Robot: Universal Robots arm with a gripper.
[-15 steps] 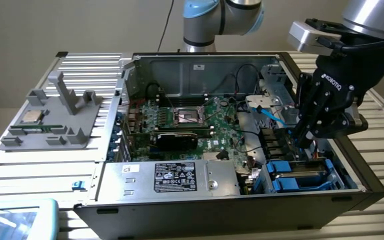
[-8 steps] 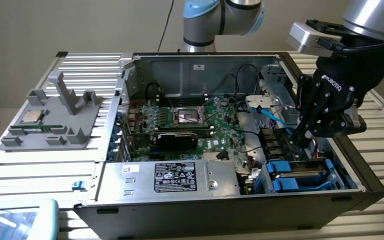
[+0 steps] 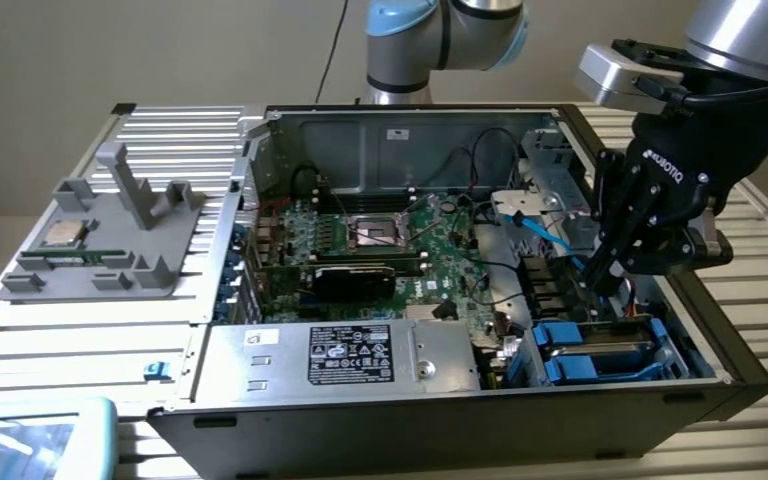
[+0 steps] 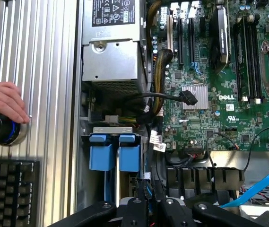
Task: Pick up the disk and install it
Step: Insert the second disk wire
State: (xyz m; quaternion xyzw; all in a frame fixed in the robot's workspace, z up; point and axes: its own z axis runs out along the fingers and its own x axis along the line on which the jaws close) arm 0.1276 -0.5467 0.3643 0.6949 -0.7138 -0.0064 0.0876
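From my station I see a plain beige wall (image 3: 117, 50) behind the rig, evenly lit with no hard shadows. The surface (image 3: 77, 340) is ribbed silver aluminium, bright with glare along its slats. A black keyboard (image 4: 9, 191) sits at one edge of it, beside a round black knob (image 4: 2, 130).

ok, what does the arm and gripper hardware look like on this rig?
Silver-grey tubular arm with light-blue joint caps. A light-grey box sits at the wrist. The black linkage-finger gripper has a housing with white ROBOTIQ lettering, and black cables run alongside it. In the wrist view the black finger links show round pivot bolts.
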